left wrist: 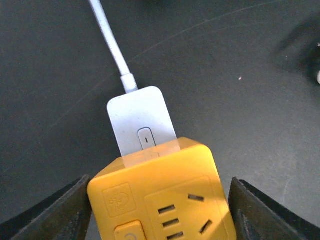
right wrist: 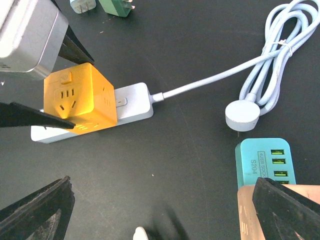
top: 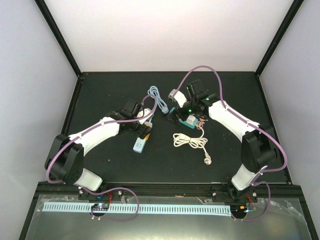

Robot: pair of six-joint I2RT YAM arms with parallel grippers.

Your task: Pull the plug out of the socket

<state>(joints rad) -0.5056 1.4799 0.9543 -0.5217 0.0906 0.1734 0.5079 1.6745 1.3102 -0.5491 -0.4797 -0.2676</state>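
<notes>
Left gripper [left wrist: 159, 200] jaws flank the orange cube plug [right wrist: 80, 97] seated in the white socket strip [right wrist: 132, 102] on the bench [top: 100, 95], clamped or not I cannot tell, right gripper [right wrist: 162, 205] jaws apart; next should come a firm squeeze and straight pull.

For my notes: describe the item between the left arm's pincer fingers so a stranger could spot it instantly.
On the black table, slightly left of centre, a white power strip lies with its pale cord trailing away. Plugged into it, between the fingers of the left pincer, sits an orange cube adapter with socket slots. It is the only orange cube; the teal charger lies apart.
</notes>
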